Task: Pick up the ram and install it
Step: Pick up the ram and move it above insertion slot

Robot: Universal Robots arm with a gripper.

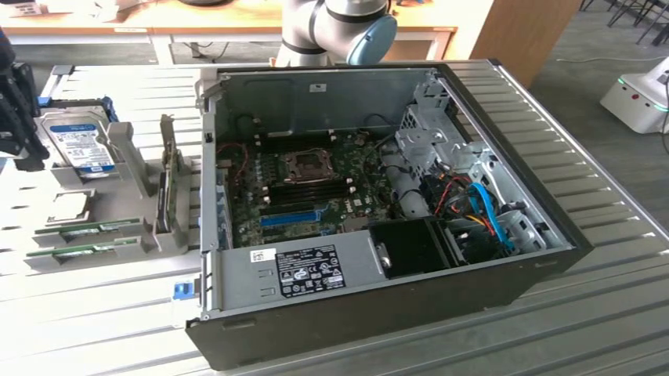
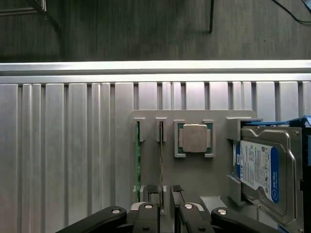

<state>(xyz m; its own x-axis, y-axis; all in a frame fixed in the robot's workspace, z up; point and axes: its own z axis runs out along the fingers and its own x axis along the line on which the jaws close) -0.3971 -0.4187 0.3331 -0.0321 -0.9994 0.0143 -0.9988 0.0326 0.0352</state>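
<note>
Wrist view gives the clearest writing: the hard drive (image 2: 262,170) carries a blue-and-white label on which the letters WD can be read, while the smaller print is too fine to read. In the exterior view the open computer case (image 1: 397,196) has a white sticker and a black sticker side by side on its metal power-supply box (image 1: 303,270), both with print too small to read.

The ram (image 2: 161,145) is a thin, long stick seen edge-on, standing in a slot of the grey holder (image 2: 194,174) that lies on the slatted metal table (image 2: 63,155). A second ram stick (image 2: 137,160), showing a green edge, stands in the neighbouring slot just beside it. In the exterior view the same two sticks appear as narrow green strips with pale labels at the near end of the holder, at the exterior view's left of the case.

The pincer (image 2: 164,190) stands with its fingers apart, both ribbed pads up in the air, clear of the ram. Neither pad touches the stick.

Counted: two ram sticks, one hard drive, one square processor chip (image 2: 194,138) lying flat in the holder between the sticks and the drive, one case, and one bright-blue slot strip (image 1: 291,217) on its motherboard.
</note>
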